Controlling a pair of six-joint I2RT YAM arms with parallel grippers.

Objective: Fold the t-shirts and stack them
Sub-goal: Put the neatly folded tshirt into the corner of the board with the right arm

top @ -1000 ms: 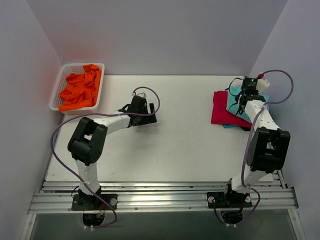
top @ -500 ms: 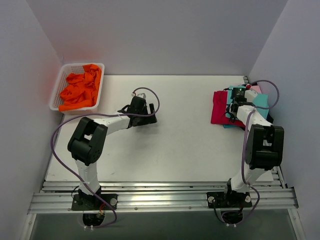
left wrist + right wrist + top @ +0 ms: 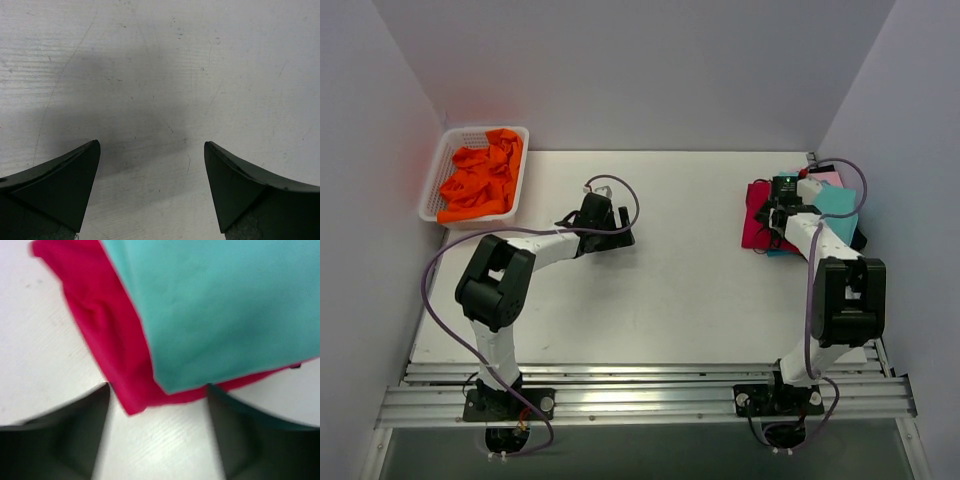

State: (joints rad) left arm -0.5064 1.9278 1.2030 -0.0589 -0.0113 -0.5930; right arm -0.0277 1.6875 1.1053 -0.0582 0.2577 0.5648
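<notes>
A stack of folded t-shirts lies at the table's right. It has a crimson shirt (image 3: 753, 226) (image 3: 115, 340) low in the stack, a teal one (image 3: 836, 200) (image 3: 220, 305) over it and a pink edge (image 3: 831, 179) behind. My right gripper (image 3: 772, 212) (image 3: 157, 407) hovers over the stack's left edge, open, holding nothing. More t-shirts, orange and crumpled (image 3: 480, 178), fill a white basket (image 3: 433, 180) at the far left. My left gripper (image 3: 607, 236) (image 3: 152, 160) rests open low over the bare table (image 3: 160, 75).
Grey walls close in the table on the left, back and right. A black cloth edge (image 3: 861, 238) peeks out at the stack's right side. The aluminium rail (image 3: 640, 395) with both arm bases runs along the near edge.
My right gripper was shut and now stands open. It has moved left across the stack, from the back right corner to the left edge. The left arm has not moved.
</notes>
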